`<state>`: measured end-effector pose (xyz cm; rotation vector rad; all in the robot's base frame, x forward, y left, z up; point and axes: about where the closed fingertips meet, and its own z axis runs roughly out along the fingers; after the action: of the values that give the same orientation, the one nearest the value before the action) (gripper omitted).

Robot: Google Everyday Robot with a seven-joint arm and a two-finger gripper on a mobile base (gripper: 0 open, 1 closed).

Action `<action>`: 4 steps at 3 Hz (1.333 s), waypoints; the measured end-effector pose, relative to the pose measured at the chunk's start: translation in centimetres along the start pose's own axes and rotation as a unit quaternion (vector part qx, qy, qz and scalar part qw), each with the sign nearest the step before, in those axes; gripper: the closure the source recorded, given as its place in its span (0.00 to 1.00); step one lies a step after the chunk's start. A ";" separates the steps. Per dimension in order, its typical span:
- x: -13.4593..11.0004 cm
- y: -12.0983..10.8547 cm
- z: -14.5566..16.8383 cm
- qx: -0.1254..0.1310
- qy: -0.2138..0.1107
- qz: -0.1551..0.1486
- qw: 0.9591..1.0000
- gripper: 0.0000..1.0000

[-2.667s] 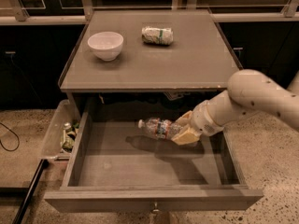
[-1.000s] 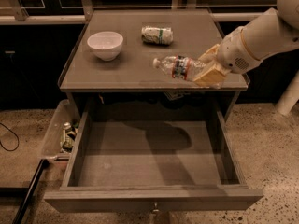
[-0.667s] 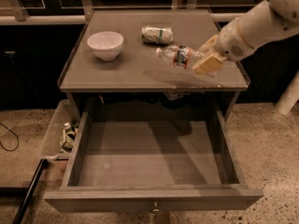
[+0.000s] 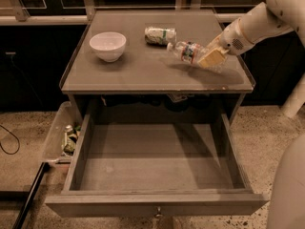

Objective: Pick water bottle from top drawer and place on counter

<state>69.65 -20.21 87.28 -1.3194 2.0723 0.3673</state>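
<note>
One water bottle is what I am watching: small, clear, ribbed plastic, with a dark red-and-blue label band round its middle and a pale cap. It lies close to level and a little tilted. The cap end points left and toward the back of the desk, and the base end points right. It is over the right front part of the grey top. Its cap is just beside the right end of a white-and-green wrapped packet that lies on the desk behind it. A soft shadow falls on the surface under the bottle. From my seat I cannot tell whether the plastic touches the top or hangs just above it.

The jaws are clenched on the water bottle, gripping its base half. The tan pads cover the plastic to the right of the label. They are above the desk near its right edge. The white arm comes in from the upper right corner and slants down and left. It narrows to a wrist with a small dark spot just behind the pads.

Below the desk the top drawer stands pulled out toward me, its flat grey floor showing. A small metal knob sits at the middle of its front. A white bowl sits upright on the left rear of the desk, well apart from the bottle. A clear plastic bin with cans in it stands on the floor against the drawer's left side.
</note>
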 end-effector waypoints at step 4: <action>0.7 -2.2 1.0 0.001 -0.019 0.040 0.999 0.36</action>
<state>71.72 -21.18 86.32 -1.2200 2.0974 0.4219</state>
